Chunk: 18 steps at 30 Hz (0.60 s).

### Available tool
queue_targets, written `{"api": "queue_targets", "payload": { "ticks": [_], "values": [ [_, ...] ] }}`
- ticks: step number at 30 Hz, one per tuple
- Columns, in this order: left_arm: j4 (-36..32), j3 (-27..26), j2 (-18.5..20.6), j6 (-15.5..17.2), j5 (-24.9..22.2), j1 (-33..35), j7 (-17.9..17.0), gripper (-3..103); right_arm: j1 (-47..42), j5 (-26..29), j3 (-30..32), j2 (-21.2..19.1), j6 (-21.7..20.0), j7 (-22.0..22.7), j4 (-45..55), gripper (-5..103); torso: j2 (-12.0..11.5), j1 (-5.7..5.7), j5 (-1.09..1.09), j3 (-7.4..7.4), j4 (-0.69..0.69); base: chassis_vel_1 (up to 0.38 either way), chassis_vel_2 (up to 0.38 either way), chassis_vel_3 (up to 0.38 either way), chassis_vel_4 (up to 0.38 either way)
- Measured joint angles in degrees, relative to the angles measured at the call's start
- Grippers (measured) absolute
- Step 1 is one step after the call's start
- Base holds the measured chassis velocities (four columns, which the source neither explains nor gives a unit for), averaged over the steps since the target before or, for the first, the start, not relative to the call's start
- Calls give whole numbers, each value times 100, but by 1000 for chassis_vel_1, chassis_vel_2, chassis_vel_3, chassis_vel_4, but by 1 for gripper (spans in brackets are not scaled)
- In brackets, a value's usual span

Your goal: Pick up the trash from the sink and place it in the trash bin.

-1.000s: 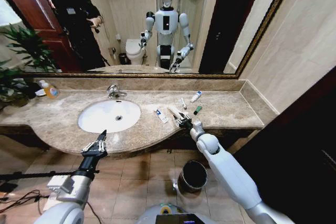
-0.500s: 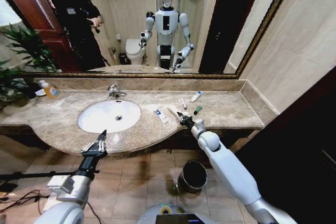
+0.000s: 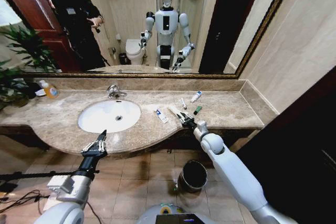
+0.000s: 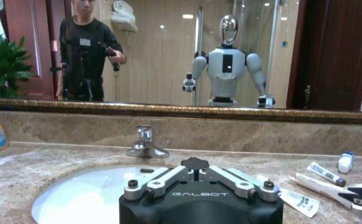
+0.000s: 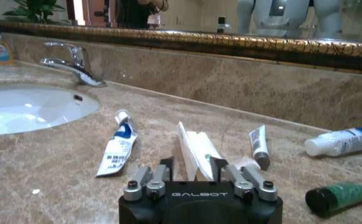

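Marble is running the length of the desk [image 3: 231, 109] under a wide mirror [image 3: 157, 19], with the sink [image 3: 109, 115] set into it and a soap bottle [image 3: 50, 89] standing at the far left. The trash is lying on the marble to the right of the sink, not in the basin: a flat sachet [image 5: 119, 148] nearest the sink, a long white tube [image 5: 193, 149], a small tube [image 5: 259, 145] beyond it, a white bottle [image 5: 343, 140] near the back wall and a green tube [image 5: 339, 196] at the right.

The right gripper [image 3: 183, 119] is reaching over the desk edge, and in the right wrist view its jaws are standing narrowly apart on either side of the white tube's near end, not yet clamped. The left gripper [image 3: 97, 144] is hovering off the desk's front edge before the sink, jaws shut, idle.

The step in hand looks like the first pick, with all five pieces still on the desk. The next move calls for closing squarely on the thin tube, then lifting and carrying it down to the bin [image 3: 192, 176] on the floor below the desk.
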Motion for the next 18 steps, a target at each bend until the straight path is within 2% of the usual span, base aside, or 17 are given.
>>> {"api": "queue_targets", "payload": {
  "ticks": [1,2,4,5,6,7,9,11,12,15,16,18],
  "values": [
    [0,0,0,0,0,0,0,0,5,-18,-1,9,3,-2,-57,37,0,0,-1,0,0,0,0,0,0],
    [0,0,0,0,0,0,0,0,25,-22,-3,32,4,1,-117,48,0,0,0,0,0,0,0,0,0],
    [0,0,0,0,0,0,0,0,30,-21,-3,37,4,3,-125,48,0,0,0,0,0,0,0,0,0],
    [0,0,0,0,0,0,0,0,77,-9,0,84,-6,20,-221,59,0,0,0,0,1,0,0,0,0],
    [0,0,0,0,0,0,0,0,77,-9,0,84,-6,20,-221,59,0,0,0,0,1,0,0,0,0],
    [0,0,0,0,0,0,0,0,102,-12,5,109,-6,23,-294,65,0,0,0,0,1,0,0,0,0],
    [0,0,0,0,0,0,0,0,137,-28,9,145,16,27,-407,68,0,0,0,0,1,0,0,0,0],
    [0,0,0,0,0,0,0,0,140,-31,9,150,22,30,-420,68,0,0,0,0,1,0,0,0,0],
    [0,0,0,0,0,0,0,0,141,-36,9,161,38,48,-428,59,0,0,0,0,1,0,0,0,0],
    [0,0,0,0,0,0,0,0,137,-43,8,169,69,76,-428,59,0,0,-1,0,1,0,0,0,0],
    [0,0,0,0,0,0,0,0,135,-45,6,176,78,98,-424,48,0,0,0,0,1,0,0,0,0],
    [0,0,0,0,0,0,0,0,135,-47,5,183,80,132,-418,48,0,0,-1,0,0,0,0,0,0]
  ]
}}
